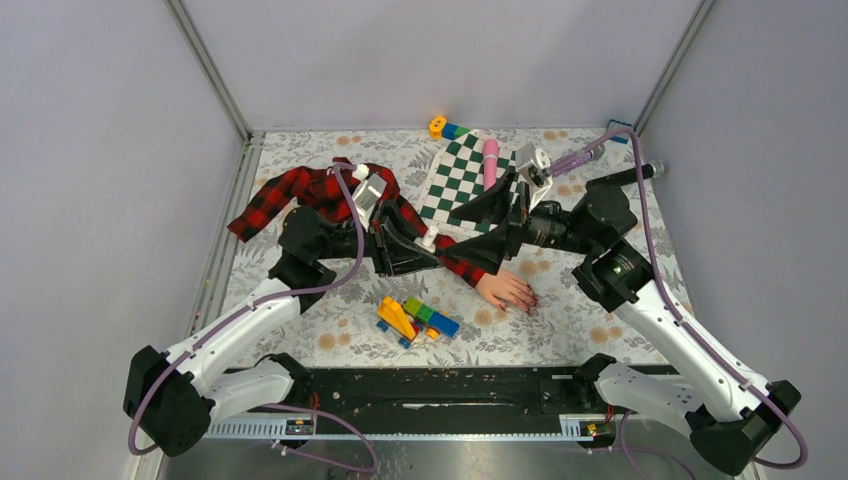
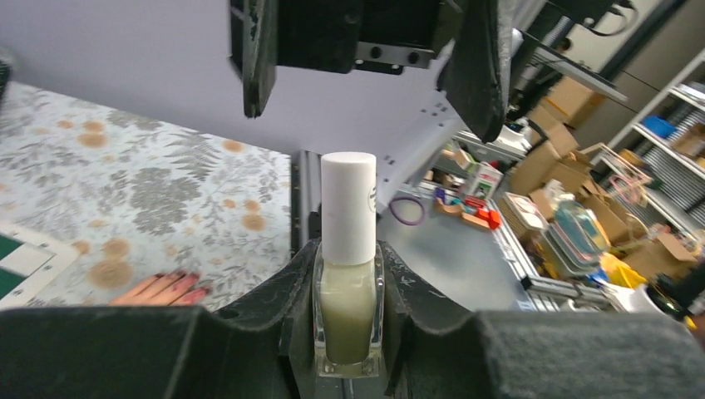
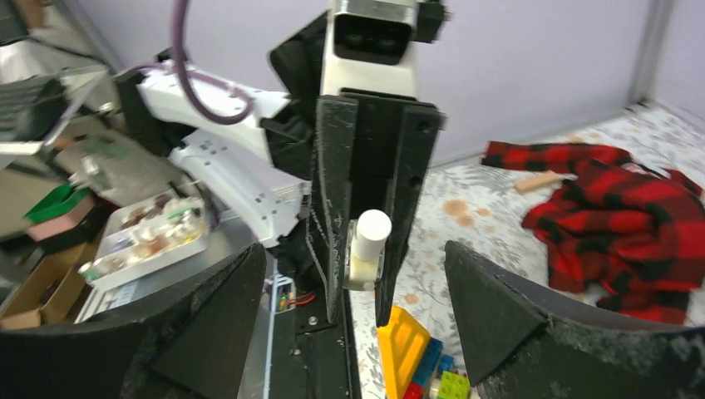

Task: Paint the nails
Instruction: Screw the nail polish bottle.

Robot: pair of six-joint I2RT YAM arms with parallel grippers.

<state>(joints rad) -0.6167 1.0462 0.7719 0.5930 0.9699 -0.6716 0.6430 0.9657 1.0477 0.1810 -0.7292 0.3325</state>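
Near edge of the tabletop point(image 1: 300, 340), a little left of centre: a heap of toy blocks point(image 1: 415, 318), yellow, green and blue, piled against each other.

Just beyond them and to the right, the mannequin hand point(image 1: 507, 290) lies flat on the floral cloth. It sits about mid-width of the tabletop, with its fingers aimed toward the near right corner. Your left wrist view shows the nails point(image 2: 184, 278) best: dark red, glossy, down on the cloth and well apart from both grippers. A plaid sleeve point(image 1: 458, 267) runs from the wrist back under the arms.

Centre of the tabletop, above that sleeve: your left gripper point(image 1: 420, 252) is clamped on a small bottle point(image 2: 347, 320) of clear glass with pale greenish fluid. Its white cap is on and sticks out past the fingertips. Your right gripper point(image 1: 465, 238) faces it with its jaws spread wide. The fingers stand either side of the cap's line, and neither touches it.

Farther back, toward the far left corner, a plaid shirt point(image 1: 300, 195) lies crumpled. Near the middle of the far edge is a green-and-white checkered mat point(image 1: 455, 185) with a pink cylinder point(image 1: 490, 160) lying on it. An orange-and-blue block point(image 1: 445, 128) sits right at the far edge. Toward the far right corner lie a purple stick point(image 1: 580, 157) and a black stick point(image 1: 635, 174); you cannot tell what they are.
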